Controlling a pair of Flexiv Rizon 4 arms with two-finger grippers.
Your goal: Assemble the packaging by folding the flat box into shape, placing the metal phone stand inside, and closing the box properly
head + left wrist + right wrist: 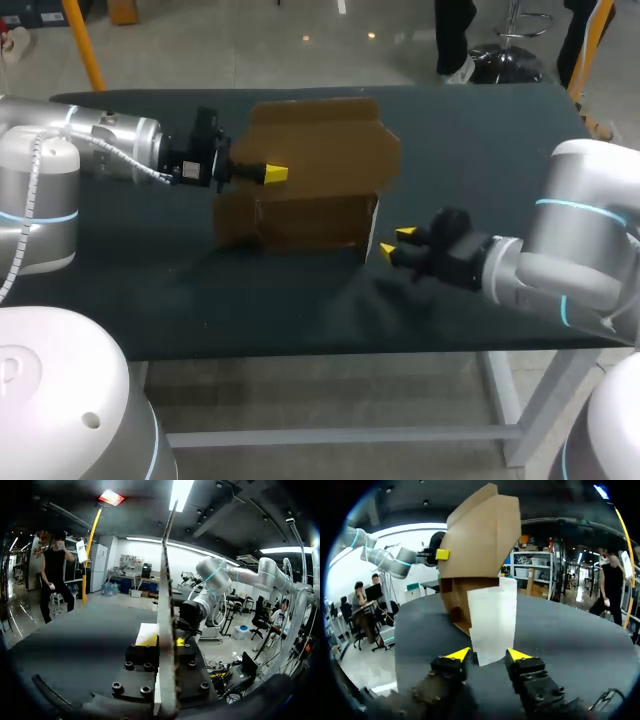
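- Dark table [480, 150] under both arms, and no metal phone stand shows in any view, so this looks like the folding stage.
- Nearest in: the right gripper [396, 241] sits low over the table at the box's near corner. Its yellow fingers are spread apart with nothing pinched.
- Just ahead of it is the white flap [492, 620], the pale outer face of the card, standing upright. In the right wrist view its lower end dips into the gap between the fingers, and neither finger seems to touch it.
- Behind the flap stands the brown box [310, 222], half formed on the middle of the table. Its front wall is up and the tall panel [320, 140] rises at the back.
- Farthest: the left gripper [164, 639] comes in from the side, clamped on a cardboard panel. The left wrist view shows the sheet edge-on, squeezed between both fingers.
- Risk one, as I judge it: if the right fingers close off-centre, or push before they grip, the flap creases the wrong way.
- Risk two: the box is anchored by one thin panel only. A sideways shove could twist it in the left grip, tear the fold, or skid the shell across the table and flatten it.
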